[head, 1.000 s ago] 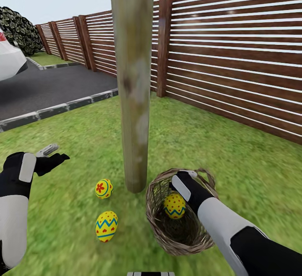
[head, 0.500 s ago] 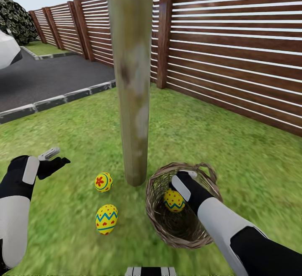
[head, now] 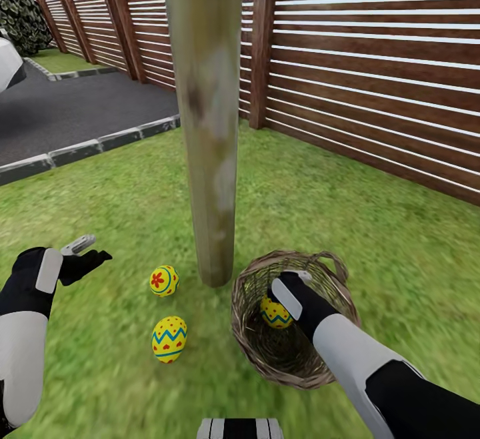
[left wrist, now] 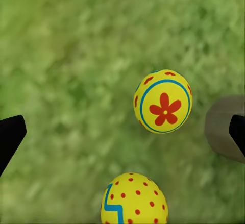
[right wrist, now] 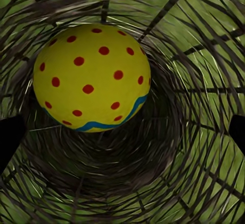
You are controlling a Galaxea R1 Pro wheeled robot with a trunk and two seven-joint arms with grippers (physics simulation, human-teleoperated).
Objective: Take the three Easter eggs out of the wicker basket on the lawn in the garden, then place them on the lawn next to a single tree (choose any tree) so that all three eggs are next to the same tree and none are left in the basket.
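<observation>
The tree [head: 210, 159] rises as a pale bare trunk from the lawn [head: 373, 239]. Two Easter eggs lie on the grass left of its foot: one with a red flower [head: 164, 281] [left wrist: 163, 101], one with a blue zigzag [head: 169, 339] [left wrist: 133, 199]. The wicker basket [head: 293, 352] stands just right of the trunk with a third egg [head: 273, 313] [right wrist: 92, 78] inside. My right gripper [head: 281, 291] [right wrist: 122, 132] reaches into the basket, open, just above that egg. My left gripper [head: 89, 252] [left wrist: 122, 134] hovers open over the grass, left of the two eggs.
A brown slatted fence [head: 373, 59] runs behind the tree and along the right. A dark paved driveway [head: 73, 109] with a stone kerb [head: 80, 151] lies at the back left, with part of a white car [head: 8, 65] on it.
The whole view has shifted a little, so the camera moved. My right gripper now covers more of the egg in the basket. The two eggs on the grass have not moved.
</observation>
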